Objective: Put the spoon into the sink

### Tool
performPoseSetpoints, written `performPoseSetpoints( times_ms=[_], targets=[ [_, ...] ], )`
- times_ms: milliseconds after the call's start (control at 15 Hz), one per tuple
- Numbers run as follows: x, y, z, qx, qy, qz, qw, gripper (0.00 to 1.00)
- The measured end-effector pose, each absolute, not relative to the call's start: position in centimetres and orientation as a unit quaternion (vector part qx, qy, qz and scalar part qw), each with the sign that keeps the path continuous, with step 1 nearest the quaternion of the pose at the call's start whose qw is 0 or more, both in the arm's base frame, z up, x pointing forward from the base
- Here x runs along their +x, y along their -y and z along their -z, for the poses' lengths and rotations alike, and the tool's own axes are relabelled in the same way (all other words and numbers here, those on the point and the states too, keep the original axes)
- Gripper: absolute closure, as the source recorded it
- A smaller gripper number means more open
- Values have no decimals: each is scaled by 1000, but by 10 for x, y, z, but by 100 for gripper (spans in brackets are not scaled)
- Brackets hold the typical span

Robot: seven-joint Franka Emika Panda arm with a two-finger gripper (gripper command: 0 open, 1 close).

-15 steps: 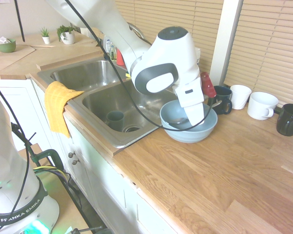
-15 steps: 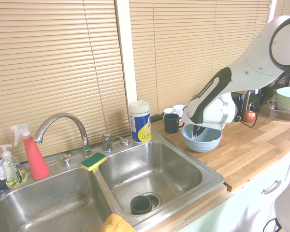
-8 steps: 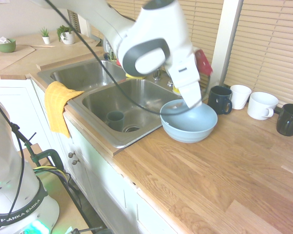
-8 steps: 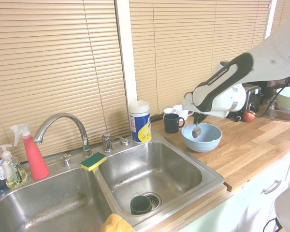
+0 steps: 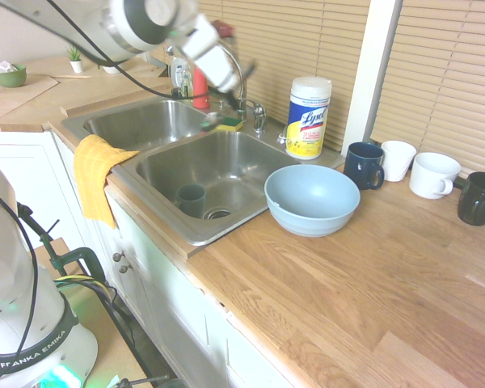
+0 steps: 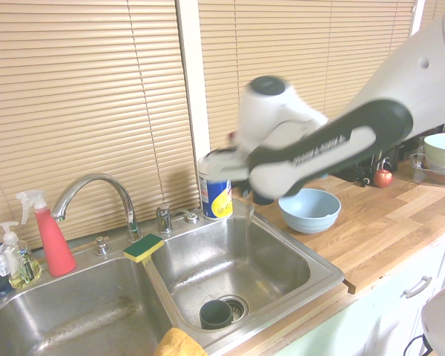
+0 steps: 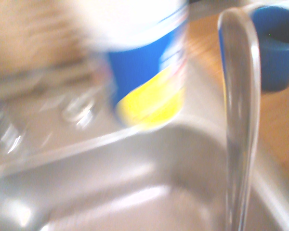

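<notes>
My arm is motion-blurred in every view. In the second exterior view, my gripper (image 6: pixel 246 191) hangs above the back right part of the right basin of the sink (image 6: pixel 326 273). The spoon (image 6: pixel 250 215) shows there only as a faint thin streak pointing down from the gripper. The wrist view shows the spoon (image 7: pixel 238 120) as a long shiny silver smear over the steel basin (image 7: pixel 135 192). In the first exterior view, the gripper (image 5: pixel 230 81) is a blur above the sink (image 5: pixel 158 212) near the faucet, and the spoon cannot be made out.
The light-blue bowl (image 5: pixel 311 198) stands on the wooden counter right of the sink. A wipes canister (image 5: pixel 307 117) and several mugs (image 5: pixel 364 164) line the window side. A dark cup (image 5: pixel 191 198) sits in the right basin, a sponge (image 5: pixel 226 123) on the divider, and a yellow cloth (image 5: pixel 93 174) over the front rim.
The gripper has lifted the spoon out of the blue bowl and swung fast from over the bowl to above the right basin. The bowl is now uncovered.
</notes>
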State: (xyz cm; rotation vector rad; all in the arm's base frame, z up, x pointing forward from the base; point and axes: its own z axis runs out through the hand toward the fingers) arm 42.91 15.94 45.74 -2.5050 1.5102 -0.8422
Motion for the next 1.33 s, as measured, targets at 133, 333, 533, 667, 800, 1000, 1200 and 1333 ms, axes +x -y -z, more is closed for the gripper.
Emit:
performPoseSetpoints(
  times_ms=[133,333,533,667,800,1000,1200,1333],
  targets=[
    [436,-178,-420,-836,-482,263,16,100],
    [465,-173,-353,-854,-473,214,-32,100],
    [485,-179,-284,-869,-456,169,-87,100],
    [495,-185,-232,-875,-453,124,-117,100],
    [509,-185,-186,-876,-456,76,-137,100],
    [528,-186,-167,-874,-462,36,-145,0],
    [533,-186,-171,-873,-465,27,-148,0],
    [533,-183,-169,-872,-465,23,-151,0]
  ],
)
